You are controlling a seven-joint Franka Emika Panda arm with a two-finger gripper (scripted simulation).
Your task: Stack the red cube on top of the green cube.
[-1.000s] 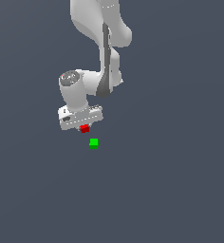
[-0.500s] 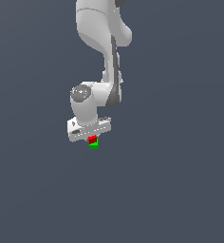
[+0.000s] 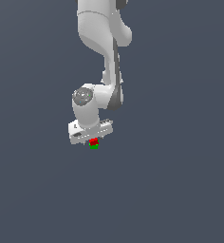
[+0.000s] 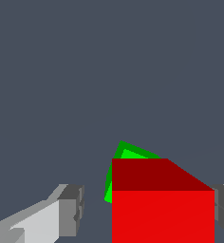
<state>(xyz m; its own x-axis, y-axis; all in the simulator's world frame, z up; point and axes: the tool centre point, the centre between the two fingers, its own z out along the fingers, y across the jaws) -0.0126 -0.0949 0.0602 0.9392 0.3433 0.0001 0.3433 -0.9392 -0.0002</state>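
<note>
Having travelled across the grey desk (image 3: 180, 190) in the last second, the white claw (image 3: 92, 137), its fingers open around the small bright red cube (image 3: 93, 141), now hovers directly over the small bright green cube (image 3: 94, 146), so release looks already done.

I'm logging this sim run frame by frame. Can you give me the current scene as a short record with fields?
red cube: between the gripper fingers, directly over the green cube
green cube: below the red cube, mostly hidden by it, rotated relative to it
gripper state: one finger shows a gap from the red cube; grip open
contact between cubes: cannot tell
surface: plain dark grey
</note>
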